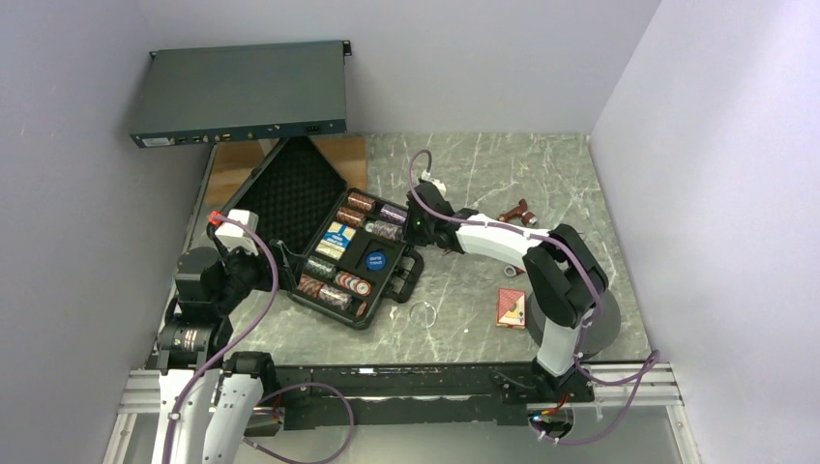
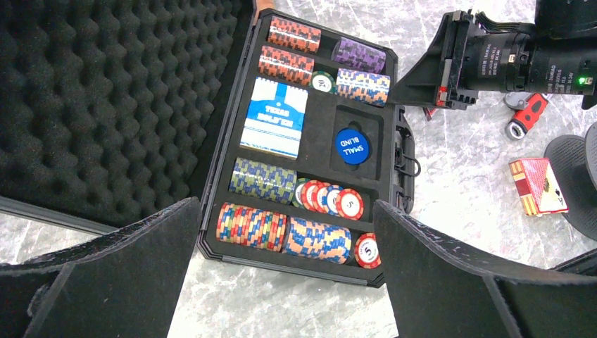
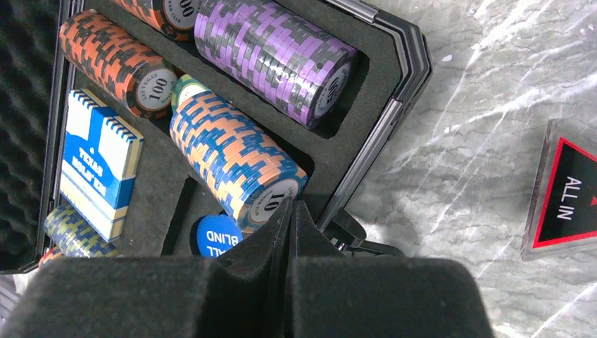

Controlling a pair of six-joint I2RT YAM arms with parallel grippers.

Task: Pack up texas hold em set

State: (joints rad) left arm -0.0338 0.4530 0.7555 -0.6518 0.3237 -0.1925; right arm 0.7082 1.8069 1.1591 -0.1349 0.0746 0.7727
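Open case (image 1: pixel 295 198), left of centre on the bench (image 1: pixel 464 174), chip rolls (image 2: pixel 264 179) seated. The red card box (image 1: pixel 511 307) lies outside, toward the near-right edge: likely light, stiff, slick; pinch across its long edges. Here the left gripper (image 2: pixel 281 211) is spread; the right gripper (image 3: pixel 292 211) is pressed together, empty, at the case rim.

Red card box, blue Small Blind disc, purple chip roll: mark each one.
red card box (image 2: pixel 537 184), left wrist view, middle of top face.
blue Small Blind disc (image 2: pixel 350 146), left wrist view, printed face.
purple chip roll (image 3: pixel 271 53), right wrist view, striped side.

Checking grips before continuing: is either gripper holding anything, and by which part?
Nothing is held. The left gripper is open and empty; the right gripper is shut on nothing.
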